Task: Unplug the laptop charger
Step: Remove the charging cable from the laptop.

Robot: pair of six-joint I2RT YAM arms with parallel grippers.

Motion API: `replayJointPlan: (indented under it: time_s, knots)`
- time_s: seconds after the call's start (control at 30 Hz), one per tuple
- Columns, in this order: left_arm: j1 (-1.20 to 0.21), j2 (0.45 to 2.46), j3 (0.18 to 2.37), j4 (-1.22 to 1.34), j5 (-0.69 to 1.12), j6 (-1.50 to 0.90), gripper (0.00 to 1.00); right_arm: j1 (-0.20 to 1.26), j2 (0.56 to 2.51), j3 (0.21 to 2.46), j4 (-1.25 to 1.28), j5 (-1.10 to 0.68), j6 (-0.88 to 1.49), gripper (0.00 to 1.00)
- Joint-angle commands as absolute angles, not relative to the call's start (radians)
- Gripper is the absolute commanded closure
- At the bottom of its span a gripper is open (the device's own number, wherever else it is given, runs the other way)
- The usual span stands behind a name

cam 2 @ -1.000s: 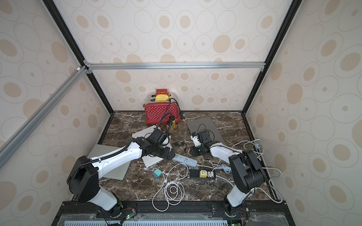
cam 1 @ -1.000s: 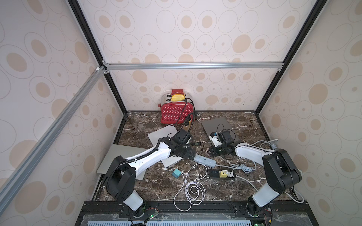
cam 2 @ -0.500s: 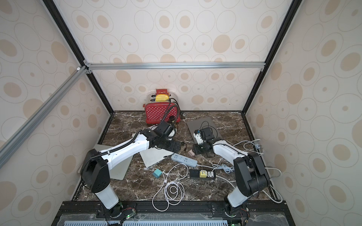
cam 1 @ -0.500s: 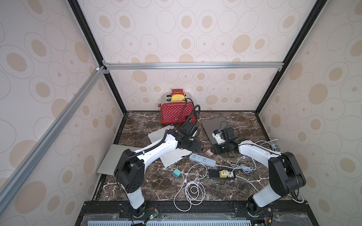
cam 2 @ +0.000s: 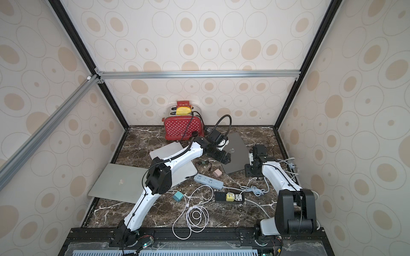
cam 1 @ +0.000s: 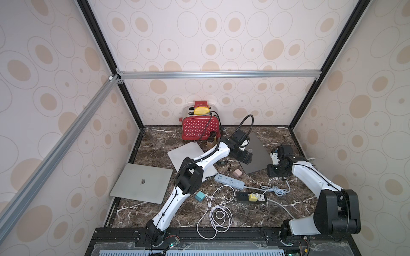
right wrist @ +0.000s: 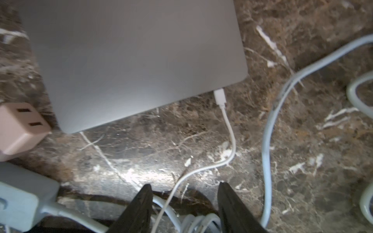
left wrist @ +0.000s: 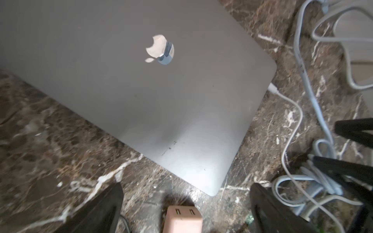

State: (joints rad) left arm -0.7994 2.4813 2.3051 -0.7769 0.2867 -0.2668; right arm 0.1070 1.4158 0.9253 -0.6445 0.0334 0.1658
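My right gripper (right wrist: 184, 187) stands partly open and grips nothing; the white charger cable (right wrist: 230, 137) runs loose between its fingers. Just ahead I see the charger plug (right wrist: 219, 96) seated in the dark grey laptop (right wrist: 131, 60) near a corner, its long axis square to that edge, tip pointing inward. My left gripper (left wrist: 186, 187) hangs over the lid, spread wide and empty. A pink adapter (right wrist: 18, 129), a blue power strip (right wrist: 20, 197) and grey cords (right wrist: 268, 141) crowd close.

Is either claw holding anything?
Nothing is held. Left gripper hangs open by the laptop; right gripper is open, the white charger cable loose between its fingers.
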Motion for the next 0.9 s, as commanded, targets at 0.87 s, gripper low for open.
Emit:
replayJointPlan:
  time_s: [0.87]
  knots:
    - [-0.911,2.67,2.435,-0.728,0.111,-0.082,0.01,0.028,1.822,1.104,-0.549,0.015,0.075,0.56]
